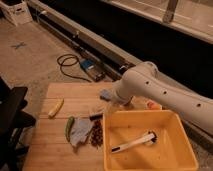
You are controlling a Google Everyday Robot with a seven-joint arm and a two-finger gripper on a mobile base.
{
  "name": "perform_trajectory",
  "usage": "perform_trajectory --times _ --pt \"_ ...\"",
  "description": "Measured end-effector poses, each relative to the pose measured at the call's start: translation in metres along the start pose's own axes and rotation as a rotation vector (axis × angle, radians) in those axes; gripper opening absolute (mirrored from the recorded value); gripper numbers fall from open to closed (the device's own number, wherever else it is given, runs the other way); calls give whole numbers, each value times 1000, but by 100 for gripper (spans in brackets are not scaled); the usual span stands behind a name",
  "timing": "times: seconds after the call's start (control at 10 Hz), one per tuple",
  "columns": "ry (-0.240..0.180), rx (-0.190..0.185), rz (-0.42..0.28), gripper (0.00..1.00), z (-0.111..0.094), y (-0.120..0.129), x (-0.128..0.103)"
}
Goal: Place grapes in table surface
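The grapes [96,134] are a dark bunch lying on the wooden table [47,150], just left of the yellow bin. My white arm [150,90] reaches in from the right, over the table's back middle. The gripper [112,106] hangs at the arm's left end, above and a little right of the grapes, close to the bin's back left corner. It is partly hidden by the arm.
A yellow bin [172,155] holding a white brush [132,143] fills the table's right side. A banana [55,107], a green vegetable [68,128], a crumpled wrapper [80,132], a blue sponge [105,94] and an orange item [154,105] lie on the table. A black chair [12,117] stands at the left.
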Motion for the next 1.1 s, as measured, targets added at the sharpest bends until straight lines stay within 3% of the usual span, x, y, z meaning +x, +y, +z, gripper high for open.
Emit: perform_trajectory --times 0.6,0.9,1.1 --pt "8 -6 -21 75 4 0 -2" --pt "28 -37 -71 75 32 5 -30" --pt "51 -81 -98 75 64 15 -46"
